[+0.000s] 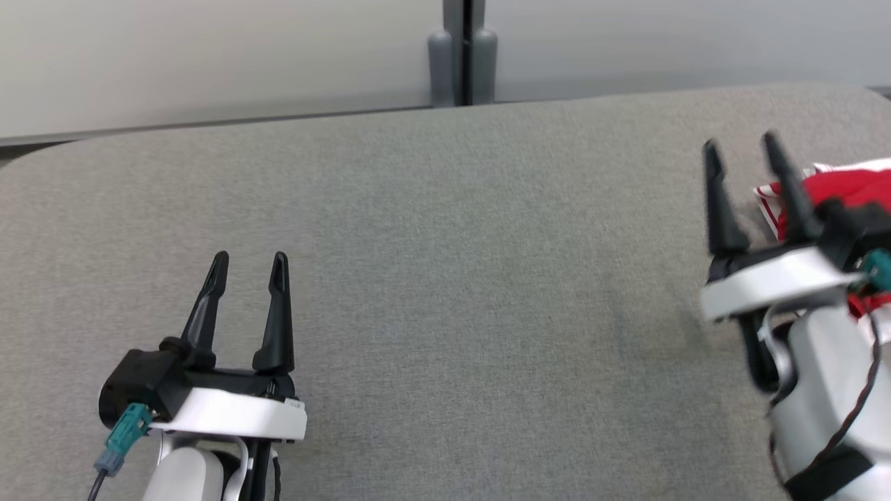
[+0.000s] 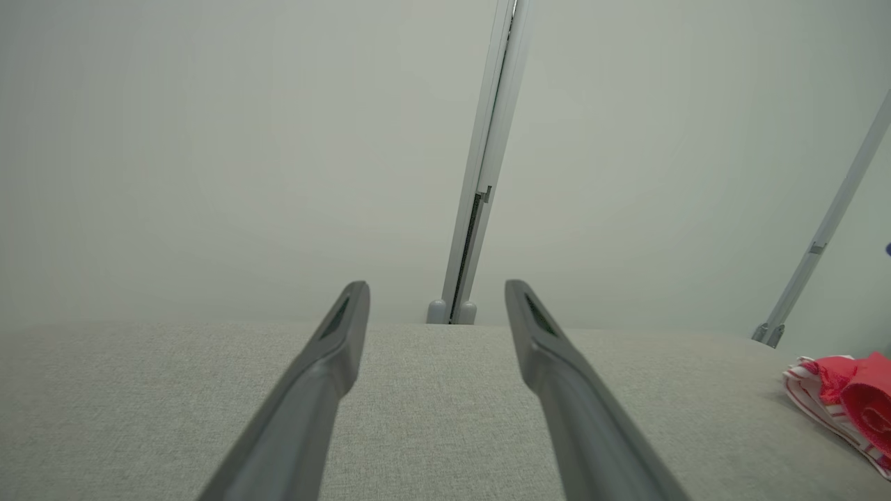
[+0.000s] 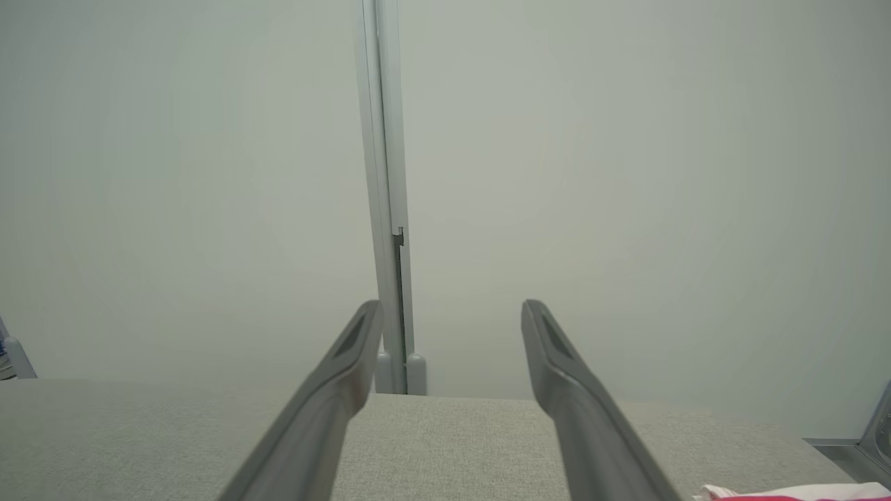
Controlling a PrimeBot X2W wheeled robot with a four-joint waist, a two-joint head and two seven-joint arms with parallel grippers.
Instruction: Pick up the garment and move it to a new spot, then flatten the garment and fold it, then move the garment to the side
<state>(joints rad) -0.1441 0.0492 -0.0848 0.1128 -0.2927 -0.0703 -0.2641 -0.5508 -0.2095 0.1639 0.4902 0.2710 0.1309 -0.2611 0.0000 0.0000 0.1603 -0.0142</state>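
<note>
One garment, red-white — beside right claw

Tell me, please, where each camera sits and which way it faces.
Head view: on the head, looking forward and down at the grey table; left gripper lower left, right gripper right, by the red garment.
Left wrist view: on the left wrist, looking along its open fingers across the table to the partition post.
Right wrist view: on the right wrist, likewise along its own fingers.
Shared: both wrist views show post and garment.
</note>
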